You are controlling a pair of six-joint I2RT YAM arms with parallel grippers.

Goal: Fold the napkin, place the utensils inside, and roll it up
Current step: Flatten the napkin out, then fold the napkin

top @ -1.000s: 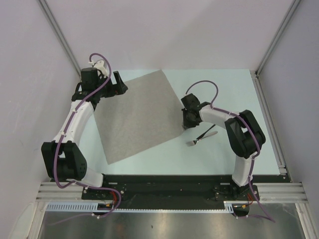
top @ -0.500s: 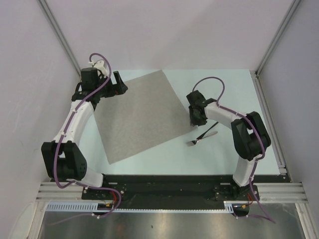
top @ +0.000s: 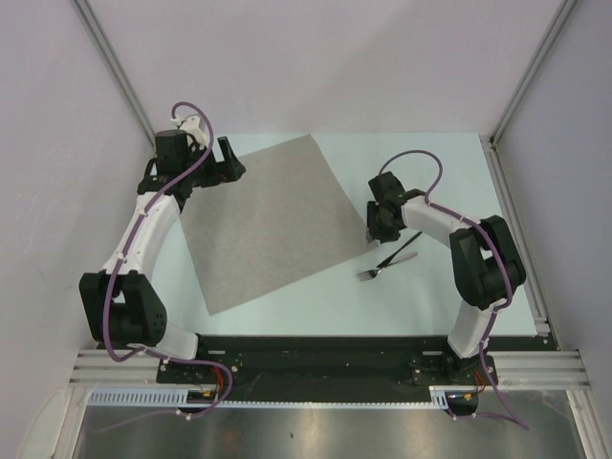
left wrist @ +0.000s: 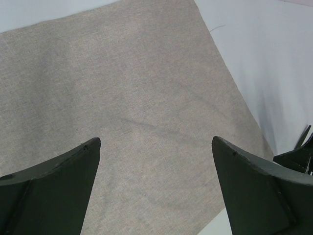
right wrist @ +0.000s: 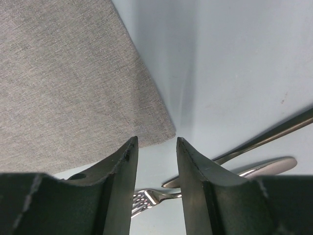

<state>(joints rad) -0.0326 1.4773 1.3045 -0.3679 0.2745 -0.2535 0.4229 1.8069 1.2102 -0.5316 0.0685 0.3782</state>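
The napkin (top: 268, 225) lies flat on the counter (top: 430, 163), turned like a diamond. Your left tool (left wrist: 155, 143) sits by its far left edge. It is spread wide, with nothing in it. Your right tool (right wrist: 156, 141) is right over the napkin's right corner. Its jaws are only a little apart, with nothing between them. The fork (right wrist: 150, 197) and the thin dark utensil (right wrist: 264, 140) lie close together just past that corner, off the cloth. There is bare counter past the napkin's far right edge.

Top camera looks down from behind me at 6 o'clock. Right wrist camera hangs close over the napkin (top: 273, 225), right over its 3 o'clock corner; all 3 share it.
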